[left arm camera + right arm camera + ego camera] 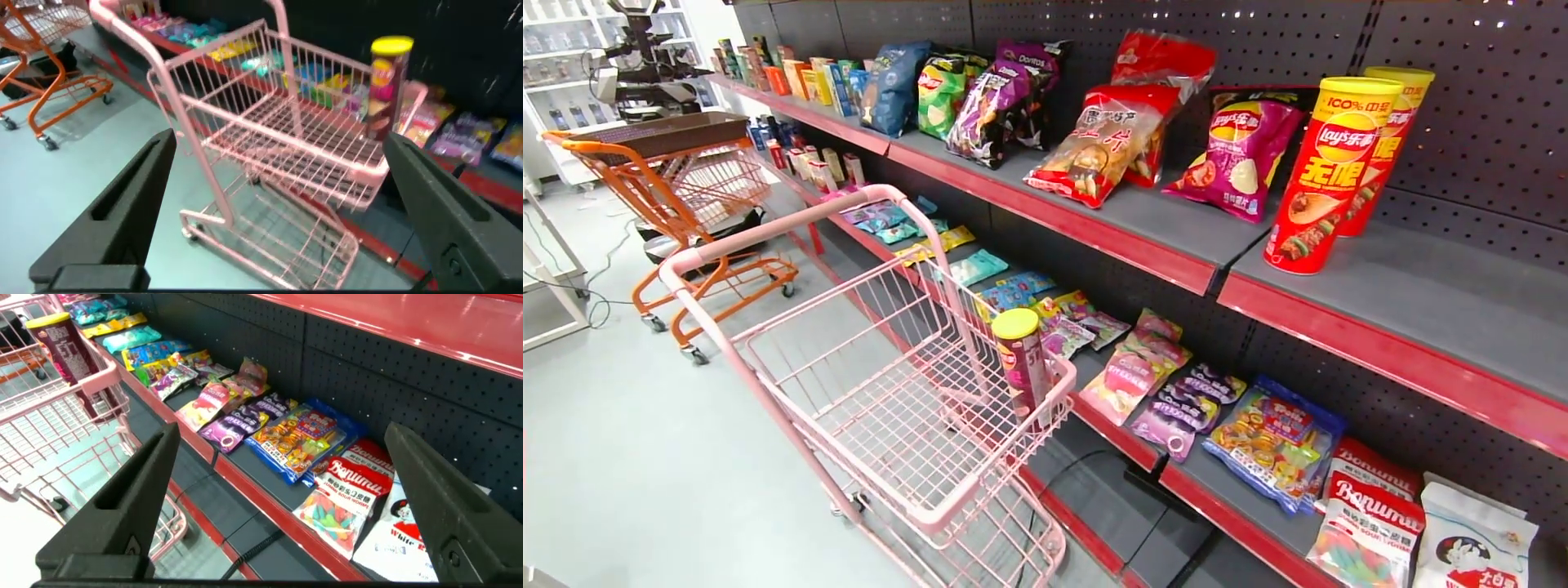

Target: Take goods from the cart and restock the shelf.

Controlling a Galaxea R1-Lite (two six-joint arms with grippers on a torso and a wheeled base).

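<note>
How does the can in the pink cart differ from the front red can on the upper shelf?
The cart can has a dark maroon body; the shelf can is bright red. The cart can stands alone in a corner of the pink cart; the shelf can stands on the upper shelf with a second can just behind it. Both are upright tubes with yellow lids.

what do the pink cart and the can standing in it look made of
Pink cart: likely metal wire and tubing with a glossy pink coating; thin grid rods, sheen on the handle. Can: probably a cardboard tube with glossy printed wrap and yellow plastic lid; the look leaves that open.
</note>
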